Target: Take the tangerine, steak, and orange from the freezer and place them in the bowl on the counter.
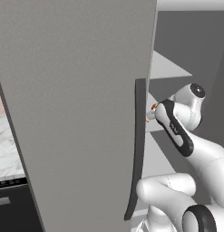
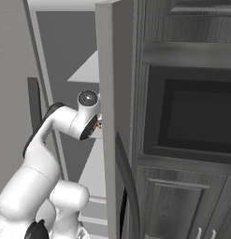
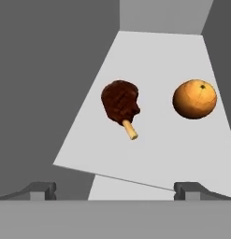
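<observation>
The freezer [image 1: 77, 113] stands open and my arm reaches in between its doors. On a pale shelf [image 3: 154, 149] lies the steak [image 3: 120, 103], a dark maroon lump with a pale bone end pointing toward me. To its right sits a round orange-brown fruit [image 3: 194, 99]; whether it is the tangerine or the orange I cannot tell. My gripper [image 3: 116, 191] is open, its fingertips [image 3: 42, 190] spread wide, short of the shelf's front edge and roughly in line with the steak. Nothing is between the fingers. The bowl is out of view.
The grey door with its long dark handle [image 1: 139, 145] hangs close on the arm's left. A second grey door edge [image 2: 105, 116] with a curved handle [image 2: 128, 182] stands on the right. Dark cabinets with a built-in oven [image 2: 196, 116] lie beyond. A strip of marble counter [image 1: 7, 145] shows at far left.
</observation>
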Robot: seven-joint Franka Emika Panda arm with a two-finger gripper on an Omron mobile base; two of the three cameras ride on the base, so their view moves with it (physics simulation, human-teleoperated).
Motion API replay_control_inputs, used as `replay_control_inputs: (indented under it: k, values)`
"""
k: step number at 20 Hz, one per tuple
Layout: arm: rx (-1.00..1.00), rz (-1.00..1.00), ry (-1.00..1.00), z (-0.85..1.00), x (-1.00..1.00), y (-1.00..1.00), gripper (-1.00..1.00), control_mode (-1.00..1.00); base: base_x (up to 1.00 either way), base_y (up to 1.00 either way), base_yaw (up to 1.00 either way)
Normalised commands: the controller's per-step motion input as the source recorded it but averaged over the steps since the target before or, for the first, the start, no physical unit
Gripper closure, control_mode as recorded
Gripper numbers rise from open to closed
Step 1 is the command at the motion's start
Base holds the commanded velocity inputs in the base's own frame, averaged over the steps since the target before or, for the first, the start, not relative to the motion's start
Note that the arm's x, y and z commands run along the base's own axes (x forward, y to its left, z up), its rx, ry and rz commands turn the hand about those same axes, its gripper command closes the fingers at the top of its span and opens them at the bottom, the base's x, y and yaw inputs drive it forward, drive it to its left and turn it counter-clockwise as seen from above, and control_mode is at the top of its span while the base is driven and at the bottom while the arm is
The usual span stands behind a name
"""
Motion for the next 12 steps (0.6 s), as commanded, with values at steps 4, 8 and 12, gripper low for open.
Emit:
replay_control_inputs:
  k: [4, 8, 12]
  values:
    - [0.0, 0.0, 0.03, -0.24, 0.23, 0.0, -1.0, -1.0, 0.0, 0.0, 0.0]
    - [0.0, 0.0, 0.02, -0.25, 0.25, 0.0, -1.0, -1.0, 0.0, 0.0, 0.0]
    - [0.0, 0.0, 0.03, -0.23, 0.26, 0.0, -1.0, -1.0, 0.0, 0.0, 0.0]
